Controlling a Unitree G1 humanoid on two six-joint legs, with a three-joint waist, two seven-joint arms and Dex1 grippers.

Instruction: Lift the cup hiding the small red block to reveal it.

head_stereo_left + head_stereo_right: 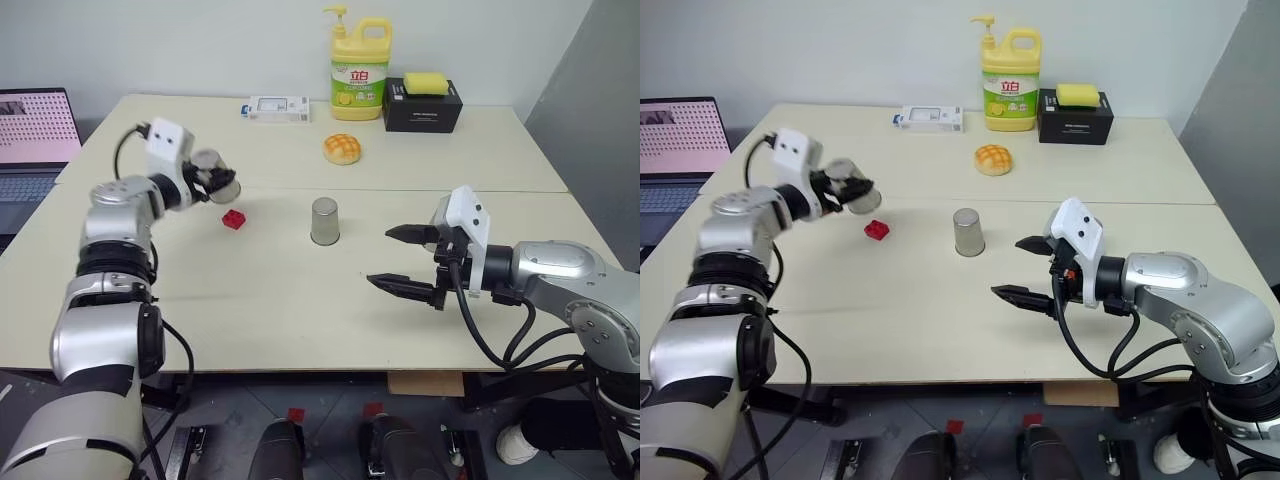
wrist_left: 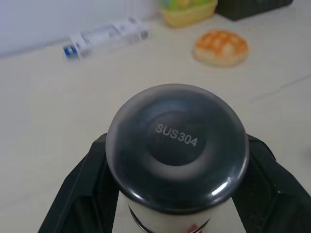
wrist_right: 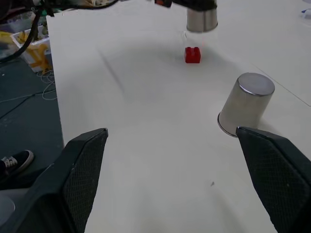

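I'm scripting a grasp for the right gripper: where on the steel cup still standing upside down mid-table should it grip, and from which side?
Grip the upside-down cup across its tapered side wall, about mid-height, coming in level from the robot's right. The right gripper already faces it with fingers open, and nothing stands between them on the table.

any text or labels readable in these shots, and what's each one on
"SUS304": stamped on the base of the cup held in the left gripper.
Yellow detergent bottle: label with red characters, too small to read.
Black box: a white line of print, unreadable.
White flat packet: print too blurred.
Laptop screen: nothing legible.
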